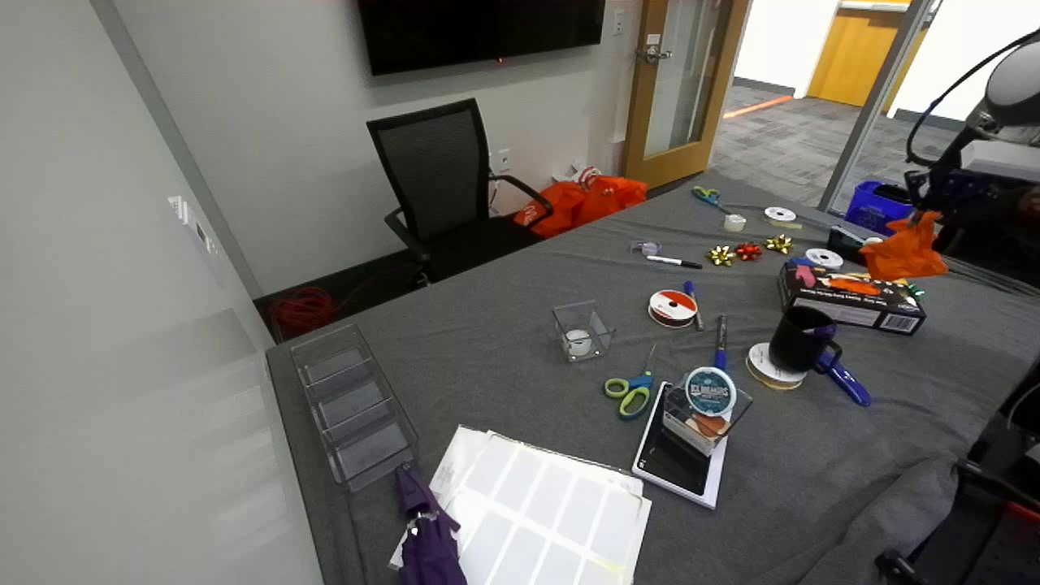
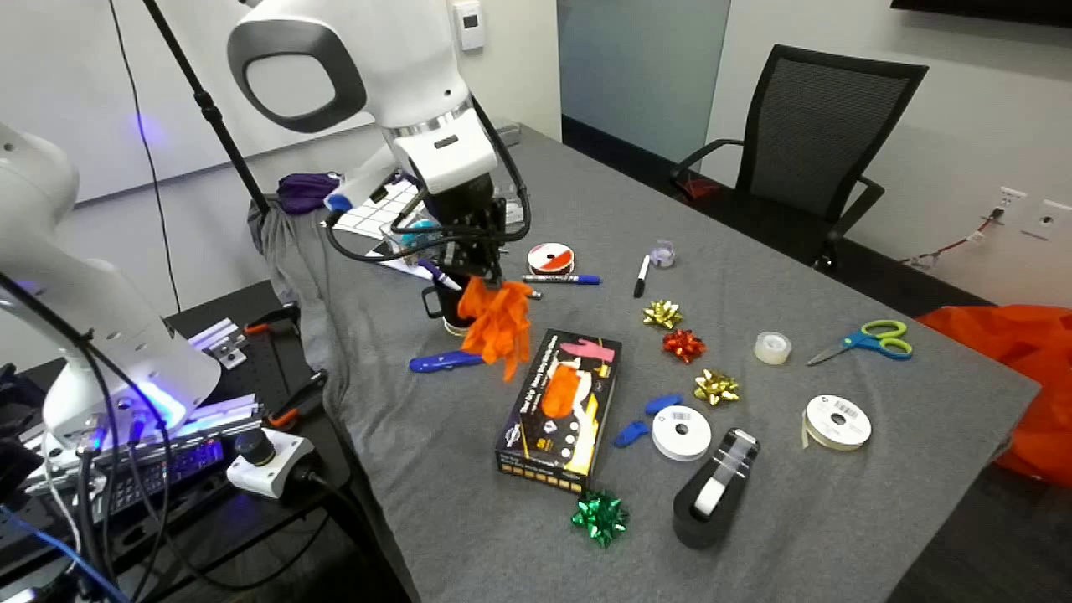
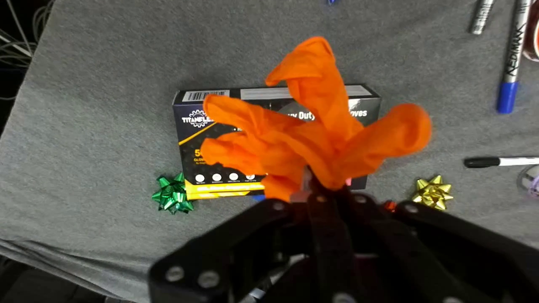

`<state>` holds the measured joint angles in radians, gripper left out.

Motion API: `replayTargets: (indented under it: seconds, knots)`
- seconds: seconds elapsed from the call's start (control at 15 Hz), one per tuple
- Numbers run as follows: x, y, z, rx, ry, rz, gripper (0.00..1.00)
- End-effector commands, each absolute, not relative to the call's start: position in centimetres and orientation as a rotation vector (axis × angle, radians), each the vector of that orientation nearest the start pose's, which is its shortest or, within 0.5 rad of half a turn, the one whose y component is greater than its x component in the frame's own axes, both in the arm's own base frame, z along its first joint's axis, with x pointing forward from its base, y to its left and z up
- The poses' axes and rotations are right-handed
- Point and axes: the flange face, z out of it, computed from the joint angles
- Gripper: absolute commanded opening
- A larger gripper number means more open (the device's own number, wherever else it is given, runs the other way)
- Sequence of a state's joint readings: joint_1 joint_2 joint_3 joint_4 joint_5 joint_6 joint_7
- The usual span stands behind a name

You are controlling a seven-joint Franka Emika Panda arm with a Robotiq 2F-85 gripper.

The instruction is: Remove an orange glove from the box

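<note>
Gripper (image 3: pixel 310 194), pinching 1 glove (image 3: pixel 290 141); box (image 2: pixel 557 414) below

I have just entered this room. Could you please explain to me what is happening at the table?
A white robot arm is holding a wrinkled orange glove in its black gripper, above a grey cloth-covered table. The glove hangs in the air, clear of the black rectangular cardboard box printed with gloves, which lies flat on the table, close to a shiny green bow. So the glove appears to be out of the box already, but it is not yet put down.
</note>
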<state>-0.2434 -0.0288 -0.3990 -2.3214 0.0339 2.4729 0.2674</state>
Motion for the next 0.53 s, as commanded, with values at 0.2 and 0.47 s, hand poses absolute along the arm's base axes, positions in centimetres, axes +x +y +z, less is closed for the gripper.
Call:
replayTargets:
  seconds: [0.2,0.47]
  knots:
    - [38.5,-31.4,35.7,-2.889,1.274,-0.146,0.01]
    - [36.5,-32.5,31.4,-2.97,1.179,-0.026,0.01]
